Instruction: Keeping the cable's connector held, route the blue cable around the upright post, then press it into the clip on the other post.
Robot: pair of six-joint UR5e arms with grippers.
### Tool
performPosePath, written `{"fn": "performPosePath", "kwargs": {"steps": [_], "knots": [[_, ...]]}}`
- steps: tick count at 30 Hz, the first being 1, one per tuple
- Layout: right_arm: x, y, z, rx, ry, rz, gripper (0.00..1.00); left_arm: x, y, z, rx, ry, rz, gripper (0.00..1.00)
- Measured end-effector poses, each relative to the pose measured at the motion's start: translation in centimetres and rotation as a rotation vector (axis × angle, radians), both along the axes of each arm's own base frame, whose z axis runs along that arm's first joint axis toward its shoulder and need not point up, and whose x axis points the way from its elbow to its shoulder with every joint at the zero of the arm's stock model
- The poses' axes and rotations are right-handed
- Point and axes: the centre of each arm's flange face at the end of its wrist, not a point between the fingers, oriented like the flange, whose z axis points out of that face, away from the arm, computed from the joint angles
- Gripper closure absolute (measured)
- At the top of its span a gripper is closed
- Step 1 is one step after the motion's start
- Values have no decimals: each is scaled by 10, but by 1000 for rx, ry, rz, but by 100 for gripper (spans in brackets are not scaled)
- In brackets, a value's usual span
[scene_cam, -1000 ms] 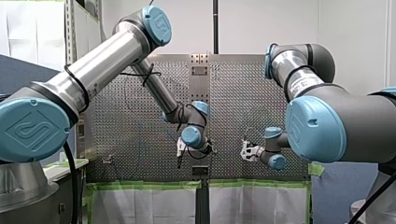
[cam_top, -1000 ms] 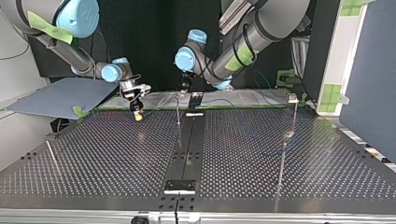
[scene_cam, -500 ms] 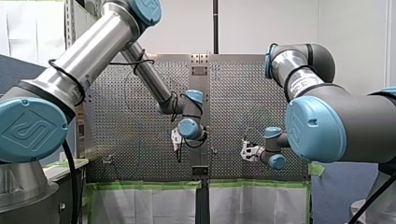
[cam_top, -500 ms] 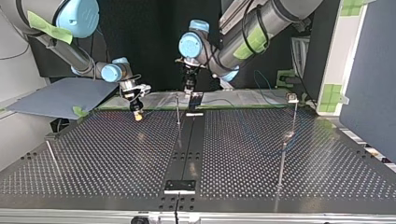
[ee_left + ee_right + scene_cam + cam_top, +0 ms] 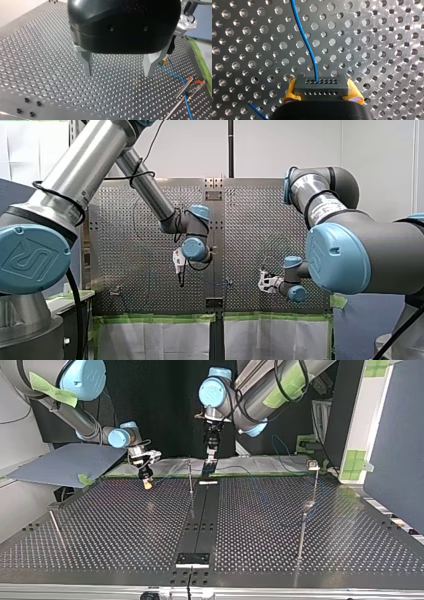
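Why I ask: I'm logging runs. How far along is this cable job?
Done: my right gripper is shut on the connector. In hand: the blue cable trails from it past a post; whether it wraps it, I cannot tell. Left, likely: the press into the clip, since my left gripper hangs open and empty.

Left arm (image 5: 85, 167): you see a silver tube, grey joints and light blue caps; the nearest cap (image 5: 32, 257) bears an embossed logo.
Black lead (image 5: 137, 174): you can trace it looping thinly round the left arm's tube.
Green tape (image 5: 260, 415): in your top view, strips wrap both arms.
Right arm (image 5: 385, 252): you get a dark grey shell, a blue cap and a silver segment with a white printed label (image 5: 321, 211).
Left gripper (image 5: 117, 73): you see a glossy black rounded housing with 2 small recessed holes and 2 tapered metal fingers (image 5: 86, 62).
Right gripper (image 5: 321, 91): you see a black housing and yellow pads (image 5: 290, 91).
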Motion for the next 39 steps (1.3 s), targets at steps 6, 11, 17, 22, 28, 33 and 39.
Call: {"fn": "performPosePath", "kwargs": {"steps": [6, 11, 17, 22, 28, 33, 39], "knots": [[0, 0, 0, 0, 0, 0, 100, -21, 11, 11, 7, 3, -7, 0], [0, 0, 0, 4, 2, 0, 100, -39, 23, 18, 22, 14, -12, 0], [-1, 1, -1, 9, 6, -1, 100, -60, 38, 27, 25, 18, -18, 0], [3, 3, -1, 9, 9, 3, 100, -77, 47, 33, 20, 19, -25, 0], [3, 3, -2, 11, 11, 4, 100, -97, 61, 39, 19, 20, -29, 0], [2, 3, -2, 11, 13, 2, 100, -112, 74, 44, 18, 18, -29, 0], [0, 2, -2, 9, 15, -1, 100, -127, 87, 47, 22, 19, -29, 0]]}}
